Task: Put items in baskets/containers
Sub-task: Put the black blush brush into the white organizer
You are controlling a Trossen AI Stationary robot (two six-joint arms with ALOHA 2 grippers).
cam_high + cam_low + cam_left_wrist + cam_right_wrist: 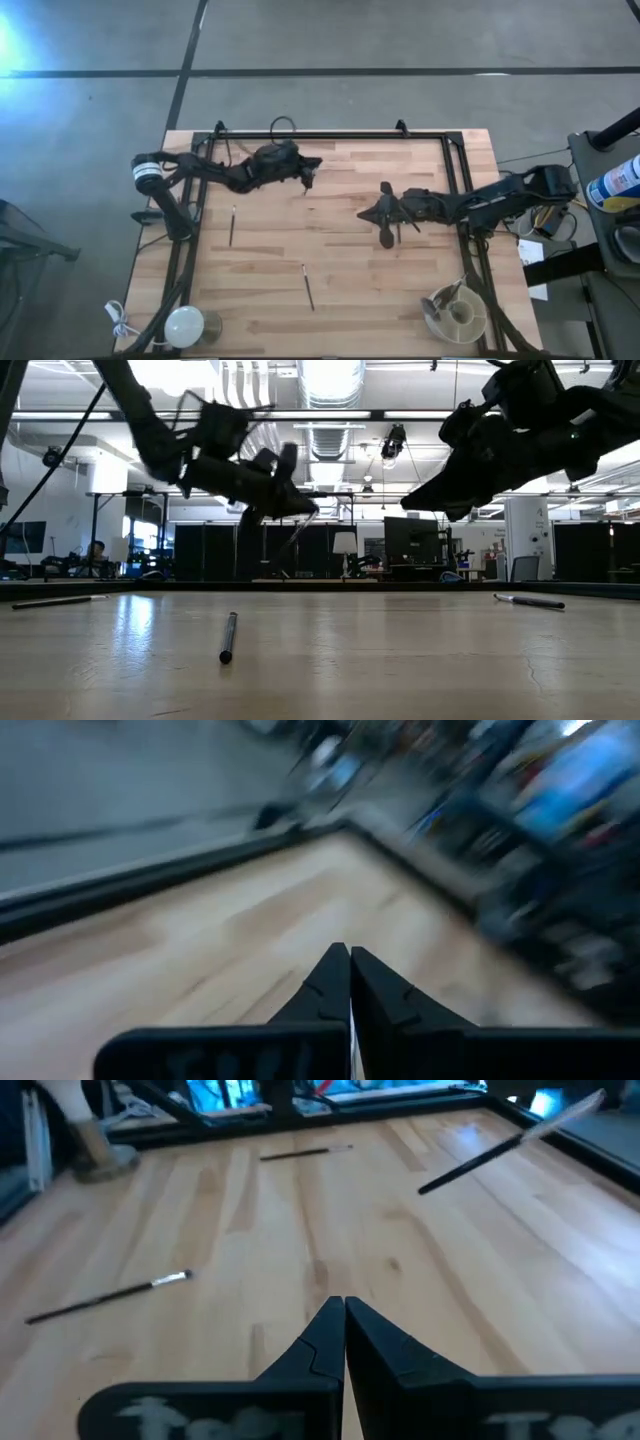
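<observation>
Left claw [308, 172], clamped on a thin brush [510, 1145], hangs near the desk [350, 290] far edge; tub [455, 312] sits diagonally at the near right corner. Right claw [385, 213] empty, closed, nearer.

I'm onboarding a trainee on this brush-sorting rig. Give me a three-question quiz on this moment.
1. True or false: the left gripper is shut on a thin dark makeup brush raised off the wooden table.
2. The round cream plastic tub sits: A) mid-table; B) in a table corner on the right arm's side; C) under the left gripper.
3. Fill in: the right gripper, above mid-table, is shut and holds ____.
Key: 1 true; 2 B; 3 nothing.
</observation>
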